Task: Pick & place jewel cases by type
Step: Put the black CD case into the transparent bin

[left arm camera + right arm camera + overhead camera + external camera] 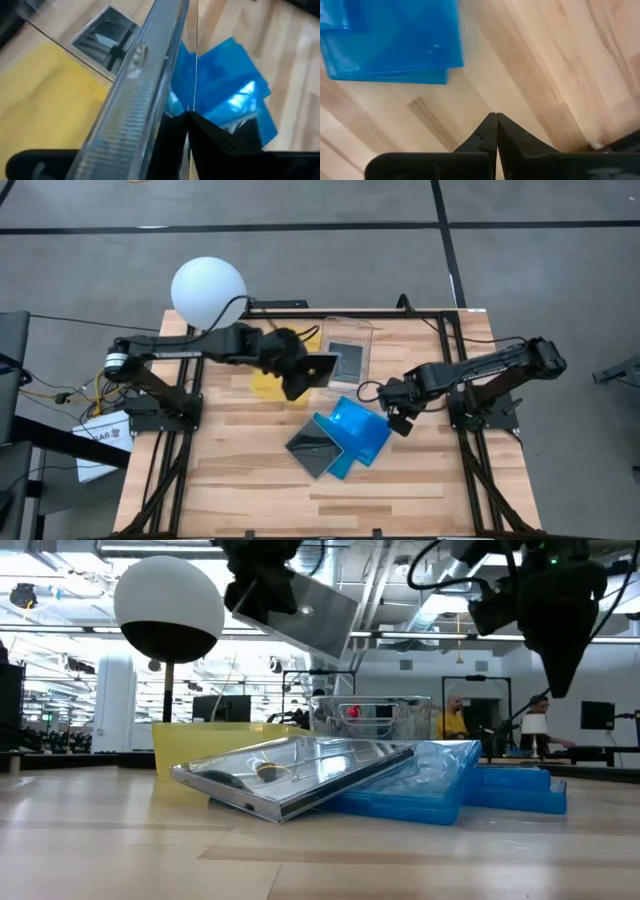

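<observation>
My left gripper (pixel 297 378) is above the yellow tray's right edge, shut on a clear/grey jewel case (pixel 322 365) that shows high in the low view (pixel 318 615). Another grey case with a disc (pixel 314 448) leans on the blue cases (pixel 358 430) at mid-table. One more case lies inside the clear container (pixel 346 352). My right gripper (pixel 401 421) is shut and hovers just right of the blue cases, holding nothing; its wrist view shows the blue cases (pixel 395 40) ahead of the fingertips (pixel 496 119). My left gripper pinches the clear/grey jewel case between its two fingers at one edge (pixel 167 107). The case is seen edge-on in the wrist view. It is lifted clear of the table and tilted, slanting down away from the fingers (pixel 262 585).
The yellow tray (pixel 268 378) lies left of the clear container at the table's far middle. A white globe lamp (pixel 208 290) stands at the far left corner. Bare wood (pixel 250 480) spans the near half of the table.
</observation>
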{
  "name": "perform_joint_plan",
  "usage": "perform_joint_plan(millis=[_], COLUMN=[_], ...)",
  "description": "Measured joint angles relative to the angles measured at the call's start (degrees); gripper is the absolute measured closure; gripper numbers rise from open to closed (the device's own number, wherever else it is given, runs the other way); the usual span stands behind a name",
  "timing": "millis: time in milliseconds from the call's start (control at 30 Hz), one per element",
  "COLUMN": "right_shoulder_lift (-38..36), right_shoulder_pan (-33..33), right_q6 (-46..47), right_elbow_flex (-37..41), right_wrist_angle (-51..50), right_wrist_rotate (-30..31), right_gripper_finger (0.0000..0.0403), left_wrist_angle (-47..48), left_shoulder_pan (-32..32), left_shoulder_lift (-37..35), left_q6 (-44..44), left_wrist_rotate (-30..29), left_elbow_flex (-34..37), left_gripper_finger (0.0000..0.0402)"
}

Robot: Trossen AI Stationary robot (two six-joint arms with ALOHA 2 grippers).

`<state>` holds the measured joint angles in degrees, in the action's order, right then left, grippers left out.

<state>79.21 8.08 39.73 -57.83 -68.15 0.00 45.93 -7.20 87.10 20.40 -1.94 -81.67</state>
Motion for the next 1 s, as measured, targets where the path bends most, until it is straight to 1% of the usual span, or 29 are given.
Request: perform_joint_plan(millis=[133,300,467,600,733,867,1000], right_shoulder_lift=[-2.15,-3.4,-3.75,-3.75,-3.75,-3.73,-3.73], right_shoulder_pan=[-2.31,-4.45,-5.96,-6.78,-7.65,-8.59,-9.4], right_q6=[-0.28,-3.13,-7.38,-10.73,-12.04,-13.25,-13.67], right_elbow_flex=[1.31,1.36,1.36,1.36,1.36,1.36,1.36], right_wrist_angle=[-0.01,0.5,1.05,1.12,1.17,1.16,1.22], right_wrist_rotate=[0.11,0.31,0.29,0.29,0.23,0.12,0.12], right_gripper_finger=[0.0403,0.0403,0.0403,0.0403,0.0403,0.0403,0.0403], left_wrist_angle=[3.77,8.76,14.0,19.26,22.9,23.13,22.89], left_shoulder_pan=[-2.52,-5.09,-6.23,-6.29,-6.29,-6.03,-5.33], left_shoulder_lift=[5.7,13.03,19.73,25.36,30.18,33.08,34.2], left_q6=[-3.67,-8.12,-14.42,-20.96,-25.83,-30.72,-34.12], left_wrist_rotate=[0.05,-0.91,-5.03,-10.02,-15.65,-20.07,-22.49], left_elbow_flex=[-6.97,-16.84,-25.87,-31.67,-36.13,-38.54,-39.67], left_gripper_finger=[0.0317,0.0317,0.0317,0.0317,0.0317,0.0317,0.0317])
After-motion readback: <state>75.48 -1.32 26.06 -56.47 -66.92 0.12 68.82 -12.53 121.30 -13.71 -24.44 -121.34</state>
